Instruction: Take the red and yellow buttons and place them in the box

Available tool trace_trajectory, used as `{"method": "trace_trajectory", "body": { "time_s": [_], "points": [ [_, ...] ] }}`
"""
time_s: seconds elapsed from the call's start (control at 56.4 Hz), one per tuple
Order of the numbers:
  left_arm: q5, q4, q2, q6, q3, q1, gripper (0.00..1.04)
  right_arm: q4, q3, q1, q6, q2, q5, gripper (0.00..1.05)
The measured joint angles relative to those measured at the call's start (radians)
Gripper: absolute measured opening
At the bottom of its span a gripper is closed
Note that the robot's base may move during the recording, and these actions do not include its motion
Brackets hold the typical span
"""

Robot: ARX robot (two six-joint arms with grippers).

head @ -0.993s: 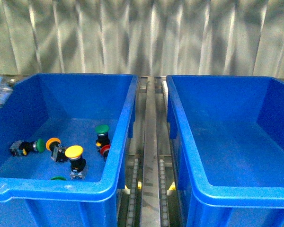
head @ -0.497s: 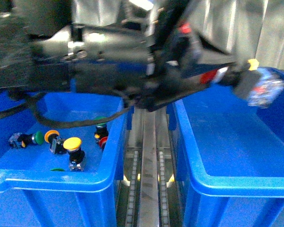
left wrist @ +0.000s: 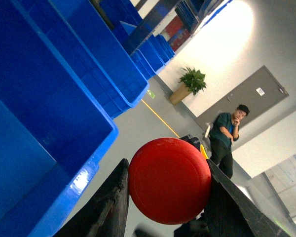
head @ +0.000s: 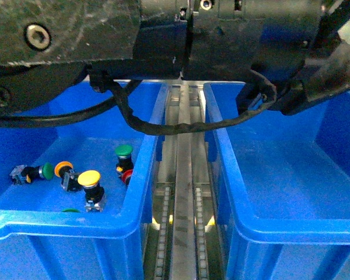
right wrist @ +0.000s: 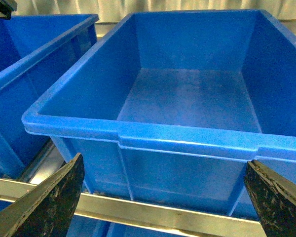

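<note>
Left gripper (left wrist: 168,205) is clamped on a red button (left wrist: 170,180), aloft beside a row of blue bins (left wrist: 64,74); right gripper (right wrist: 160,202) gapes wide before a box (right wrist: 187,143); in the left bin (head: 58,224) sit a yellow button (head: 89,178), a red cap (head: 129,175) and green switches (head: 123,150); a dark arm (head: 163,29) spans overhead.

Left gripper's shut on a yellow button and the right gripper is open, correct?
Not quite: the button in the left gripper is red, not yellow, as the left wrist view shows. The right gripper is open.
</note>
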Motion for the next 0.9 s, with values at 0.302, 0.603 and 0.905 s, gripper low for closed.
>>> {"method": "trace_trajectory", "body": {
  "time_s": [0.302,0.603,0.905],
  "points": [
    [-0.021,-0.017,-0.04,0.016,-0.006,0.042,0.34,0.142,0.464,-0.356,0.473,0.571,-0.042,0.98],
    [-0.031,-0.047,-0.068,0.041,-0.006,0.042,0.34,-0.168,0.666,-0.228,1.101,0.692,-0.117,0.98],
    [-0.038,-0.078,-0.079,0.064,-0.006,0.058,0.34,-0.165,0.729,-0.036,1.35,0.765,-0.079,0.98]
  ]
}}
